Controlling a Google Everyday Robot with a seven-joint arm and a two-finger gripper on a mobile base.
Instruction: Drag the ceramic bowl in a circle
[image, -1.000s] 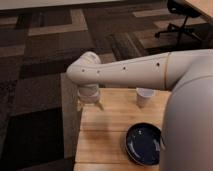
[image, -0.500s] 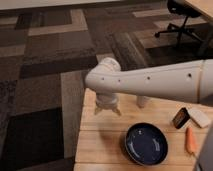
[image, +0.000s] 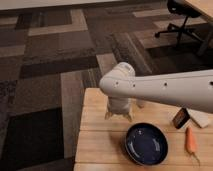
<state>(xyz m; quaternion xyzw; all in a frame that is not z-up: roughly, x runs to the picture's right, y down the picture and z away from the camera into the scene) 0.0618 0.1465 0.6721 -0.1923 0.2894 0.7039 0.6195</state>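
The ceramic bowl (image: 146, 144) is wide, shallow and glossy dark navy-blue. It sits empty on the wooden table (image: 97, 142), near the front. My gripper (image: 119, 117) hangs from the white arm that reaches in from the right. It points down over the table, just behind and to the left of the bowl and apart from it. Its two fingertips stand spread and hold nothing. The arm mostly hides the small white cup; only a sliver (image: 140, 105) shows behind the wrist.
An orange carrot (image: 190, 140) lies right of the bowl. A small dark packet (image: 180, 118) and a white object (image: 200, 119) lie behind it. The table's left edge drops to patterned carpet. An office chair (image: 181, 19) stands far back right.
The arm has swung right and toward the front of the table, bringing the gripper from the back left edge to just behind the bowl. The bowl has not moved on the table.
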